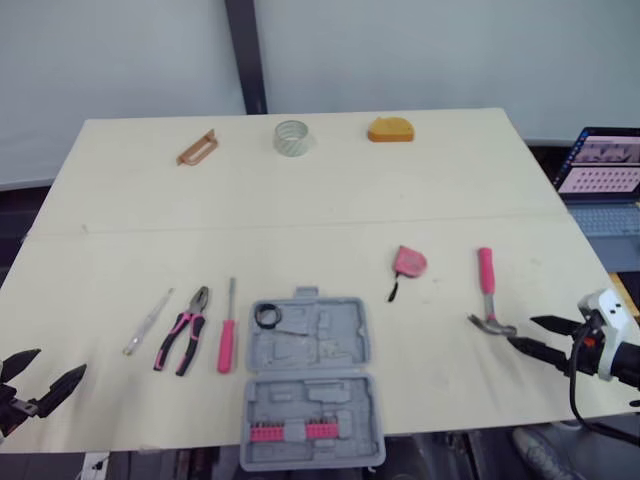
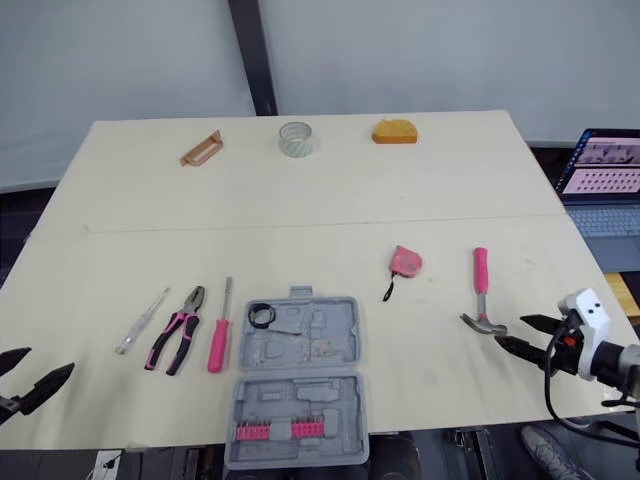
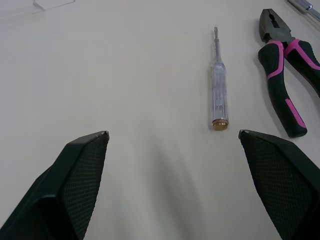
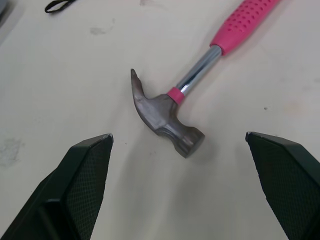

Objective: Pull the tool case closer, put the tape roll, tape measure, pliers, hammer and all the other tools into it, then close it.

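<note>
The tool case (image 1: 345, 335) lies open at the 6 o'clock edge of the table (image 1: 300, 215), close to the robot. The right gripper (image 2: 510, 330) is spread wide and holds nothing. Its tips are just beside the head of the hammer (image 1: 487, 290), which lies at about 4 o'clock with its pink handle pointing to 12. So I think picking up the hammer is the job right now. To do it well, one finger should go down on each side of the thin metal neck, close to the heavy head, so it does not tip when lifted. Squeeze firmly, lift straight up, then carry it toward 9 o'clock and lay it flat in the case. The left gripper (image 1: 45, 373) is wide and empty too, at 8 o'clock near the clear screwdriver (image 1: 148, 322). Counting: one case, one hammer, one pliers (image 1: 183, 342), two screwdrivers (the clear one and a pink screwdriver (image 1: 227, 340)) and one tape measure (image 1: 408, 262) at 3 o'clock. One tape roll (image 1: 293, 137) sits at 12 o'clock, between one brown handle (image 1: 197, 147) and one orange thing (image 1: 390, 130). One small black ring (image 1: 267, 316) sits at the case's far left corner.
</note>
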Controlling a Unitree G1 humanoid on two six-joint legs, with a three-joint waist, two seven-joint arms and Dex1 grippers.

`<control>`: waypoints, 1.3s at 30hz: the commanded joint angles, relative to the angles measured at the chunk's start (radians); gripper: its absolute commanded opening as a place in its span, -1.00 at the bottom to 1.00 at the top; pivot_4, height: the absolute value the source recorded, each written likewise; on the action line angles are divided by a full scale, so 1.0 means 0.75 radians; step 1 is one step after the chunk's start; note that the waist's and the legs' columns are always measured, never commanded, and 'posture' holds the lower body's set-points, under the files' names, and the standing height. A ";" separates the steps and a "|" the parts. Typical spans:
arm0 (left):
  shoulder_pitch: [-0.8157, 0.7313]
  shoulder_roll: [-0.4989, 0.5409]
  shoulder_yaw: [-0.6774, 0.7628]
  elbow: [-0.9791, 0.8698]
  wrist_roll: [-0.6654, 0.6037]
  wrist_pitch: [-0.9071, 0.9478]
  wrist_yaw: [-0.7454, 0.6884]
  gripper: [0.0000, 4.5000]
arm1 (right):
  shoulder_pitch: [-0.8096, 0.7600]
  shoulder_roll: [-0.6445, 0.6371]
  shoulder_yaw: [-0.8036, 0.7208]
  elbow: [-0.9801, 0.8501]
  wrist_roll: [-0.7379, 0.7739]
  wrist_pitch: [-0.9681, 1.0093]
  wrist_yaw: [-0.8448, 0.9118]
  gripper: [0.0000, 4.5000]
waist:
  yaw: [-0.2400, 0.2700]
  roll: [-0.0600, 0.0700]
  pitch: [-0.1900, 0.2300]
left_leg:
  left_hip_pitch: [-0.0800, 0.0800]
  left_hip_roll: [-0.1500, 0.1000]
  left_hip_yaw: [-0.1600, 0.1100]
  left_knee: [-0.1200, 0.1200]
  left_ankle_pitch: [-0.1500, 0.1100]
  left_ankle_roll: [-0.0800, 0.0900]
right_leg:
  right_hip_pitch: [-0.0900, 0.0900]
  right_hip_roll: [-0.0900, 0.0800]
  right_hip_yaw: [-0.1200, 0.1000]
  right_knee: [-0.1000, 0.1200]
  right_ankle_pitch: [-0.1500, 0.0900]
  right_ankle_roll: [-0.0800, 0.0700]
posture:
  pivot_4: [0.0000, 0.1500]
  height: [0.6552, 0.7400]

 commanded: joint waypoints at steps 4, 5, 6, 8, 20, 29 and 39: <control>-0.015 0.012 -0.003 0.018 0.006 -0.021 0.008 1.00 | -0.012 -0.033 -0.049 0.049 -0.006 -0.057 -0.022 0.99 | -0.001 0.000 0.000 | 0.000 0.000 0.000 0.000 0.000 0.000 | 0.000 0.000 0.000 0.000 0.000 0.000 | 1.00 1.00; -0.019 0.011 -0.008 0.016 0.007 -0.020 0.008 1.00 | -0.015 -0.032 -0.048 0.051 -0.005 -0.058 -0.023 0.99 | -0.001 0.000 0.000 | 0.000 0.000 0.000 0.000 0.000 0.000 | 0.000 0.000 0.000 0.000 0.000 0.000 | 1.00 1.00; -0.021 0.008 -0.013 0.012 0.007 -0.019 0.009 1.00 | -0.015 -0.032 -0.047 0.051 -0.005 -0.060 -0.023 0.99 | -0.001 0.000 0.000 | 0.000 0.000 0.000 0.000 0.000 0.000 | 0.000 0.000 0.000 0.000 0.000 0.000 | 1.00 1.00; -0.024 0.006 -0.022 0.005 0.007 -0.016 0.010 1.00 | -0.016 -0.033 -0.045 0.051 -0.005 -0.063 -0.025 0.99 | 0.000 0.000 0.000 | 0.000 0.000 0.000 0.000 0.000 0.000 | 0.000 0.000 0.000 0.000 0.000 0.000 | 1.00 1.00; -0.061 -0.003 -0.109 -0.117 -0.010 0.034 0.028 1.00 | 0.143 -0.046 -0.054 -0.176 0.016 0.047 -0.003 0.99 | 0.005 0.000 0.000 | 0.000 0.000 0.000 0.000 0.000 0.000 | 0.000 0.000 0.000 0.000 0.000 0.000 | 1.00 1.00; -0.118 0.035 -0.206 -0.214 -0.012 0.080 -0.018 1.00 | 0.198 0.003 -0.073 -0.373 0.080 0.152 -0.058 0.99 | 0.006 0.000 0.000 | 0.001 0.000 0.001 0.001 0.000 0.000 | 0.000 0.000 0.001 0.001 0.000 0.000 | 1.00 1.00; -0.438 0.048 -0.546 -0.471 -0.025 0.239 -0.050 1.00 | 0.114 0.235 0.044 -0.810 0.162 0.407 -0.353 0.99 | 0.045 0.000 0.000 | 0.000 0.000 0.000 0.003 0.000 0.000 | 0.000 0.000 0.002 0.003 0.000 0.000 | 1.00 1.00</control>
